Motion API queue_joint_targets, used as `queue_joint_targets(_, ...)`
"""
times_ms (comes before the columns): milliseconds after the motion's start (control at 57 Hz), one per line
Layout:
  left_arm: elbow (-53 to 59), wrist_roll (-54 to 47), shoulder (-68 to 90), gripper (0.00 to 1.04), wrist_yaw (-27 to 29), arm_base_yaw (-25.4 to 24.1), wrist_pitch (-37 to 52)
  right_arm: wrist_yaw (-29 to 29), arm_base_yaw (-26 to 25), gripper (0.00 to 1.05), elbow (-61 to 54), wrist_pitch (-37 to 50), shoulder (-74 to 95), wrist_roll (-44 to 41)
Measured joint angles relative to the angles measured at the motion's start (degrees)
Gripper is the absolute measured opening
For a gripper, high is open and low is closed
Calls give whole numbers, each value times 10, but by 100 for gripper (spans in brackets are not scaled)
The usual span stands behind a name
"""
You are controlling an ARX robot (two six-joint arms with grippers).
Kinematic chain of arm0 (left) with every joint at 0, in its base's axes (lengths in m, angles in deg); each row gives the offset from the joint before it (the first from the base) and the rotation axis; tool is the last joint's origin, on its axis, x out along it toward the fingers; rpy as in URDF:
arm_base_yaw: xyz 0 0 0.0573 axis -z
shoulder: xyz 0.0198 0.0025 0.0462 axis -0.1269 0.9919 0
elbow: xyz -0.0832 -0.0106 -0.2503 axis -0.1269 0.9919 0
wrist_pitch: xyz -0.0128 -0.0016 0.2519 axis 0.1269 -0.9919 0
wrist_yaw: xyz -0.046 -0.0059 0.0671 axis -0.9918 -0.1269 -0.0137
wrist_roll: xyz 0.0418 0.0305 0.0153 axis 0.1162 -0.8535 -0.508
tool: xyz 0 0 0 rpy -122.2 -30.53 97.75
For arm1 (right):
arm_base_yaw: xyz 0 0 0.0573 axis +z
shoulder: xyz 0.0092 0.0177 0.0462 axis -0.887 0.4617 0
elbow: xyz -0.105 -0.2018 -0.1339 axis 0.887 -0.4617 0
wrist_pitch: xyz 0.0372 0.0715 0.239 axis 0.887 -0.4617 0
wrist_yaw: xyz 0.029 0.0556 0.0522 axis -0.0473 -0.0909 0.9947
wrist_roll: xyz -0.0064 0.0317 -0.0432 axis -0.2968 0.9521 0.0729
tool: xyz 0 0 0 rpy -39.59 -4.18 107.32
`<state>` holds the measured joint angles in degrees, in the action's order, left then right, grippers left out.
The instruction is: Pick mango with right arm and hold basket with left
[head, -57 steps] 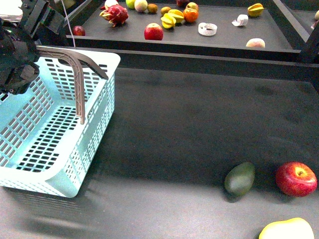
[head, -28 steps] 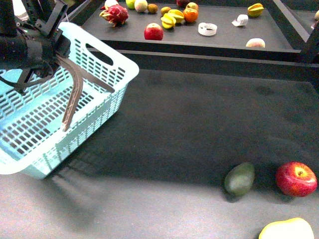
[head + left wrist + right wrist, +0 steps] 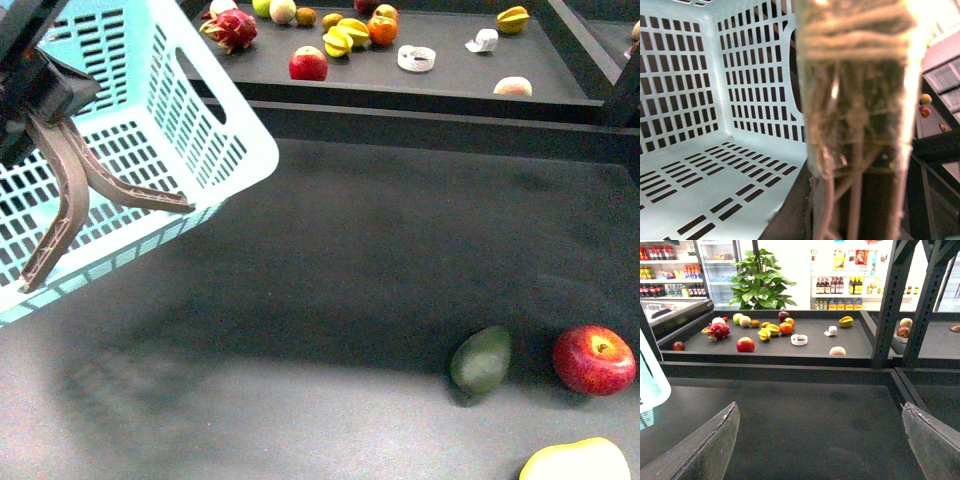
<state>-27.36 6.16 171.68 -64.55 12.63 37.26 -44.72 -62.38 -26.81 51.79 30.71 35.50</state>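
Observation:
The turquoise basket hangs tilted at the upper left of the front view, clear of the table. The two grey-brown curved pieces are the fingers of my left gripper, which is shut on the basket. From the left wrist, the slotted basket interior fills the picture behind a blurred gripper finger close to the lens. The yellow mango lies at the table's front right corner, partly cut off. My right gripper is open, its fingers wide apart over bare dark table, with no mango in its view.
A dark green avocado-like fruit and a red apple lie just beyond the mango. A raised back shelf carries several fruits, among them a dragon fruit and starfruits. A basket edge shows in the right wrist view.
The basket has been lifted off the table and tipped up toward the left. The mango, avocado-like fruit and apple have stayed put.

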Motion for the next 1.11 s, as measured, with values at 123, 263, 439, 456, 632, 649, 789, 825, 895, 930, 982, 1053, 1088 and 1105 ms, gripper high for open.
queue_joint_targets(123,61,-41,-64,8,-37,20,30,0,0,97,0,0,0,0)
queue_joint_targets(263,116,-69,-122,8,-62,52,46,0,0,97,0,0,0,0)
queue_joint_targets(439,161,-119,-197,8,-88,107,50,0,0,97,0,0,0,0)
queue_joint_targets(456,163,-128,-203,8,-89,113,48,0,0,97,0,0,0,0)
queue_joint_targets(632,175,-167,-232,8,-85,155,35,0,0,97,0,0,0,0)
queue_joint_targets(649,176,-169,-233,8,-84,160,35,0,0,97,0,0,0,0)
queue_joint_targets(789,185,-179,-233,8,-74,186,35,0,0,97,0,0,0,0)
queue_joint_targets(825,188,-181,-233,8,-72,192,38,0,0,97,0,0,0,0)
queue_joint_targets(895,188,-184,-231,8,-68,198,41,0,0,97,0,0,0,0)
queue_joint_targets(930,188,-186,-229,8,-66,200,43,0,0,97,0,0,0,0)
queue_joint_targets(982,188,-190,-225,8,-65,202,46,0,0,97,0,0,0,0)
queue_joint_targets(1053,188,-194,-220,8,-64,203,49,0,0,97,0,0,0,0)
queue_joint_targets(1088,188,-196,-218,8,-63,203,49,0,0,97,0,0,0,0)
queue_joint_targets(1105,188,-197,-217,8,-61,203,49,0,0,97,0,0,0,0)
